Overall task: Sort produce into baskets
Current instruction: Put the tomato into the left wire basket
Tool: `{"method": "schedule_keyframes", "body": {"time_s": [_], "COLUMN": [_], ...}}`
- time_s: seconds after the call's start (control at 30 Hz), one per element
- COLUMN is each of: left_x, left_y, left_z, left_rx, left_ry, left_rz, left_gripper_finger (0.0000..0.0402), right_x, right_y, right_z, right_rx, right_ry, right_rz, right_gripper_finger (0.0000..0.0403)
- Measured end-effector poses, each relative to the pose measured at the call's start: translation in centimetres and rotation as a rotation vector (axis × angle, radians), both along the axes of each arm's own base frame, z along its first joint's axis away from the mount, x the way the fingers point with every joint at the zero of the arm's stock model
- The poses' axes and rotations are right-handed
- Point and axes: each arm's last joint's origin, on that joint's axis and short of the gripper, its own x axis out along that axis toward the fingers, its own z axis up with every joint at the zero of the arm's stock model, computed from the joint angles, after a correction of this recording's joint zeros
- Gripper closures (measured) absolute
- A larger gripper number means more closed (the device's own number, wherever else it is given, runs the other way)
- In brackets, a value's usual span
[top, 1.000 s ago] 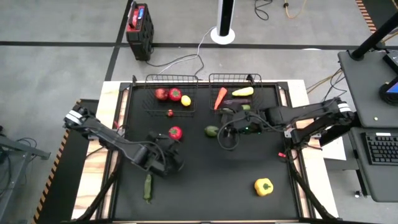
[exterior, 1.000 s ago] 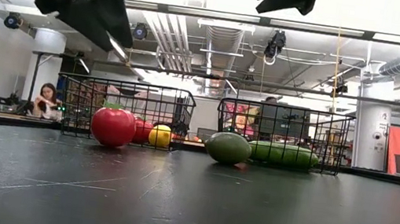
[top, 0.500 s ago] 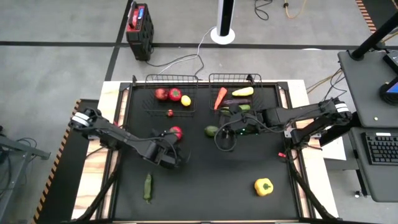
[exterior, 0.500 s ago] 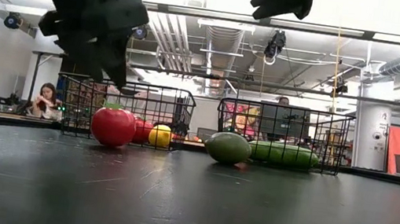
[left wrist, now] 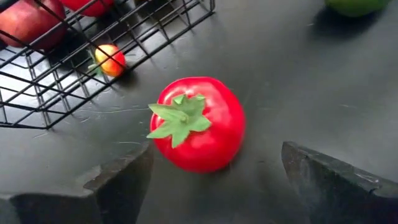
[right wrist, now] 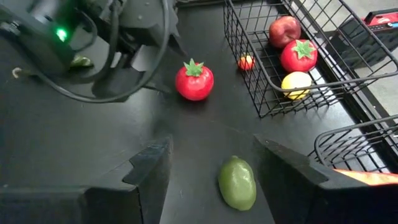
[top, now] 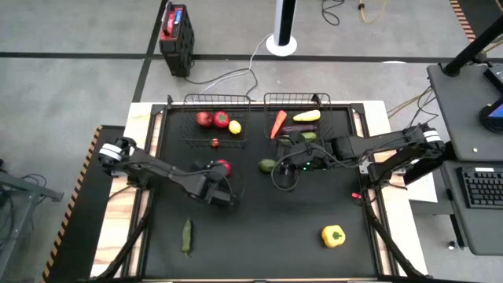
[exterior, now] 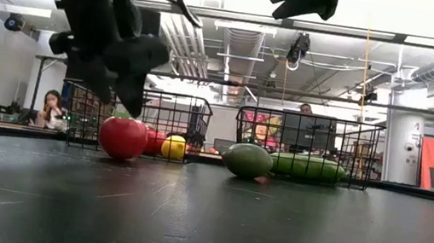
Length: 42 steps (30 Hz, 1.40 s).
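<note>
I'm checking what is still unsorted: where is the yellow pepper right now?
In the high view the yellow pepper lies alone on the mat's near right part, apart from both baskets and both arms.

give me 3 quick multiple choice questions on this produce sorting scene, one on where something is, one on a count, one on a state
1. Where does the yellow pepper lie?
A. in the left basket
B. on the table, in its near right part
C. in the right gripper

2. How many pieces are in the left basket?
A. four
B. one
C. seven

3. How does the left gripper stand at the loose tomato?
A. shut on it and lifting
B. parked at the table edge
C. jaws open with the tomato between them, not clamped

Answers:
1. B, the high view shows it alone on the black mat, far from both baskets.
2. A, the high view shows an apple, a tomato, a lemon and one small red piece.
3. C, the left wrist view shows a finger on each side of the tomato with a gap.
</note>
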Motion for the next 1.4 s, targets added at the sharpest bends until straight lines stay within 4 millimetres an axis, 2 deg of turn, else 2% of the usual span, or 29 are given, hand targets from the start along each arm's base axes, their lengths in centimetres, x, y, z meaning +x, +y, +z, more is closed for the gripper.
{"method": "schedule_keyframes", "body": {"time_s": [0.4,1.13,1.4], "left_x": [0.7,1.7,1.8], "left_y": [1.4,2.4,2.4], "left_z": [-1.7,-4.9,-5.1], "left_rx": [0.014,0.028,0.036], "left_ry": [0.058,0.151,0.156], "left_rz": [0.053,0.074,0.065], "left_gripper_finger": [0.0065,0.0065,0.0102], "right_x": [0.0,0.0,-0.1], "right_y": [0.0,0.0,0.0], "right_z": [0.0,-0.1,-0.4], "right_rx": [0.001,0.007,0.006], "right_ry": [-0.001,0.001,0.013], "right_rz": [-0.001,-0.006,-0.006], "right_gripper_finger": [0.0190,0.0190,0.0190]}}
